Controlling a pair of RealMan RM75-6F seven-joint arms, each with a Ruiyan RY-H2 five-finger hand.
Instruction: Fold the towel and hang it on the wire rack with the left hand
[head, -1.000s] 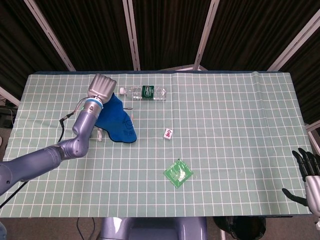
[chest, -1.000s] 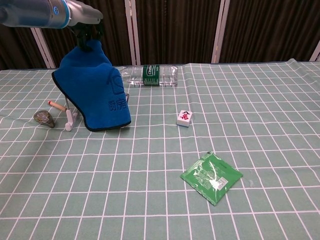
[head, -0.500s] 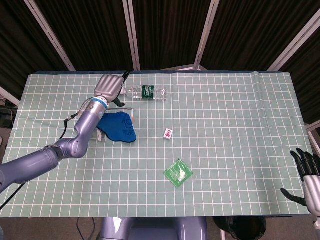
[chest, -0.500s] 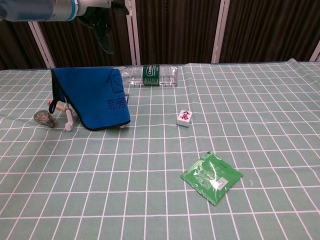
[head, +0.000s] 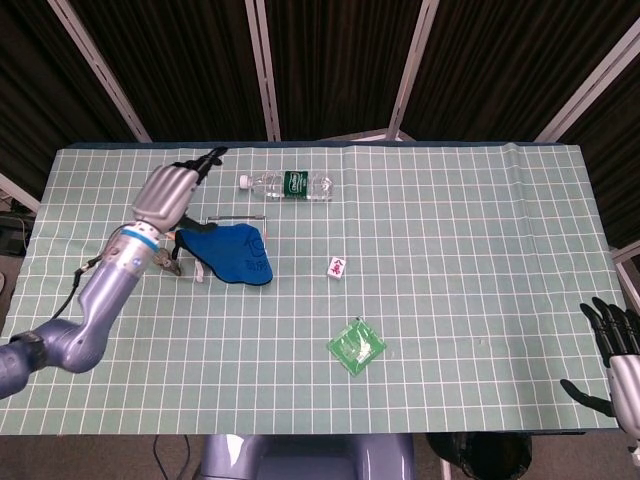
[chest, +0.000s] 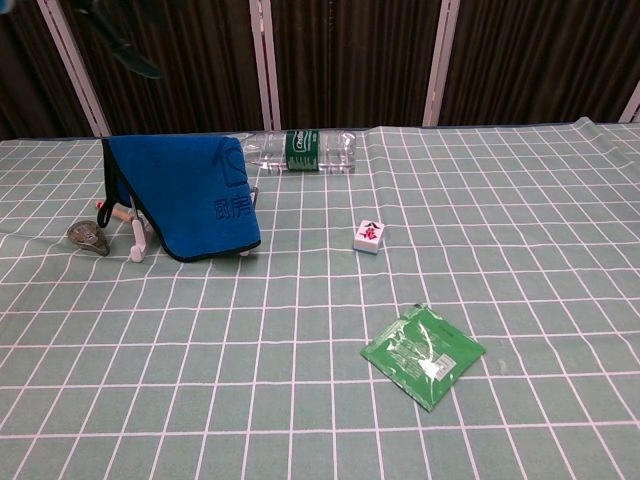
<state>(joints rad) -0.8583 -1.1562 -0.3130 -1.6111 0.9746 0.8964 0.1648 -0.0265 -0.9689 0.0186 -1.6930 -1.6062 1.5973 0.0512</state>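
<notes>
The folded blue towel (head: 233, 254) (chest: 188, 195) hangs draped over the small wire rack (chest: 136, 240), whose white feet show below its left edge. My left hand (head: 168, 190) is raised above the table to the left of the towel, fingers spread and holding nothing; in the chest view only dark fingertips (chest: 128, 52) show at the top left. My right hand (head: 614, 345) rests off the table's near right corner with its fingers apart and nothing in it.
A clear water bottle (head: 288, 184) (chest: 298, 150) lies on its side behind the towel. A mahjong tile (head: 338, 267) (chest: 370, 236) and a green sachet (head: 355, 346) (chest: 423, 354) lie mid-table. A small round metal object (chest: 88, 236) sits left of the rack.
My left hand let go of the towel, which settled over the rack, then lifted and drew back to the left, away from it. The right hand stayed put.
</notes>
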